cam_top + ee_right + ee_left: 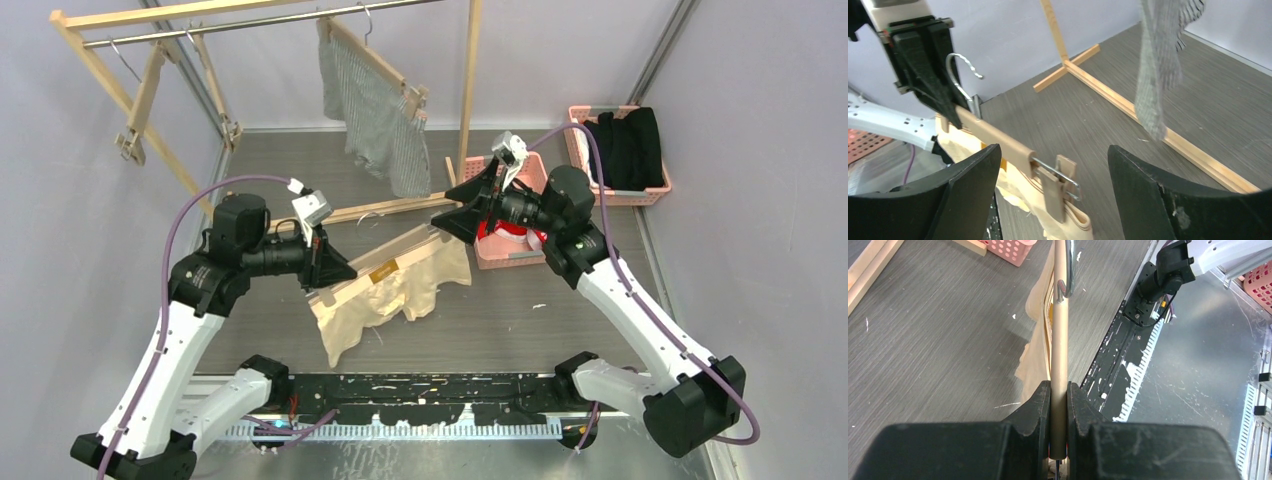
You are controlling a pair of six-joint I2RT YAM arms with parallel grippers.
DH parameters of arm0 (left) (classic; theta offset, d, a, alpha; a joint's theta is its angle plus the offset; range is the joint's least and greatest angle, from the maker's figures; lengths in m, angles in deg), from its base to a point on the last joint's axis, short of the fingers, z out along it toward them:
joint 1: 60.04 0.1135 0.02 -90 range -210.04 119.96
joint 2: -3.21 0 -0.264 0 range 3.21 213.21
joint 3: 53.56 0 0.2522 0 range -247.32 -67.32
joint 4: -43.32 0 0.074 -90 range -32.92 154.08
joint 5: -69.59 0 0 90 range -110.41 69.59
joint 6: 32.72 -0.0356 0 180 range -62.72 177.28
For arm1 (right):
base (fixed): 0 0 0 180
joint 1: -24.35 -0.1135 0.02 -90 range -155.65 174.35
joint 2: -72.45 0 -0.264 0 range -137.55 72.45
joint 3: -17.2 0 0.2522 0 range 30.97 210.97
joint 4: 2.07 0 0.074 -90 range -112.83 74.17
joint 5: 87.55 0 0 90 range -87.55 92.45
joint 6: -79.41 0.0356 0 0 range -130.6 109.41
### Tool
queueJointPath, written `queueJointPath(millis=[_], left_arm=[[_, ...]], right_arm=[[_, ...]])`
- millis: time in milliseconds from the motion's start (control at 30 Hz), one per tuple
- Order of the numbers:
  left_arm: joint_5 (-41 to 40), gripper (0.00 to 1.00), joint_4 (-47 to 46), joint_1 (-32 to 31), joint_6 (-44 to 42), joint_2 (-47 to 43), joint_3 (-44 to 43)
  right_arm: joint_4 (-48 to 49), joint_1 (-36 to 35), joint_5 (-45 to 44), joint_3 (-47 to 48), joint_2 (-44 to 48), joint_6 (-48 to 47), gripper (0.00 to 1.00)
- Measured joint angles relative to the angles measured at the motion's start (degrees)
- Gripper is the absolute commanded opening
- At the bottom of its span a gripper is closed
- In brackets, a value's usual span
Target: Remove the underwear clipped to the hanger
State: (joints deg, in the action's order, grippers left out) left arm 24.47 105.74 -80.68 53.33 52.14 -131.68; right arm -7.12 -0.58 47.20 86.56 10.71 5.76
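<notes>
Cream-beige boxer shorts (385, 300): mid-table between the arms, clipped under wooden clip hanger (400, 255)
Hanger axis: slopes from left gripper (1059, 405) up to right gripper (1053, 157)
Left gripper: pinching the bar end
Right gripper: spread, nearer arm, straddling wooden end clip (1054, 190)

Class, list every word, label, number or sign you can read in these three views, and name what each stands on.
No text can be read in any view.
Brown tag on the cream-beige fabric shorts: too small to read.
White marks on the red fabric shorts in the pink plastic basket: largely hidden, unreadable.
</notes>
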Motion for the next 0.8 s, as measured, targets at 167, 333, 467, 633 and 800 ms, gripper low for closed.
queueJointPath(millis=[167, 333, 467, 633, 800], left_arm=[[-0.04, 0.03, -0.63, 0.0, 0.0, 0.07, 0.0], [0.31, 0.03, -1.66, 0.0, 0.2, -0.15, 0.0], [0.68, 0.03, -2.21, 0.0, 0.52, -1.05, 0.0], [0.63, 0.03, -2.58, 0.0, 1.42, -1.75, 0.0], [0.31, 0.03, -2.51, 0.02, 1.77, -1.79, 0.04]], right_arm=[[4.44, 0.37, 4.07, -0.94, -0.74, 2.71, 0.84], [6.73, 0.96, 5.68, -2.51, -1.55, 3.87, 0.82], [8.98, 1.68, 6.6, -3.65, -2.86, 5.53, 0.65], [14.49, 1.86, 8.81, -4.15, -5.38, 9.81, 0.22], [20.94, 2.32, 11.21, -4.66, -7.41, 15.13, 0.01]])
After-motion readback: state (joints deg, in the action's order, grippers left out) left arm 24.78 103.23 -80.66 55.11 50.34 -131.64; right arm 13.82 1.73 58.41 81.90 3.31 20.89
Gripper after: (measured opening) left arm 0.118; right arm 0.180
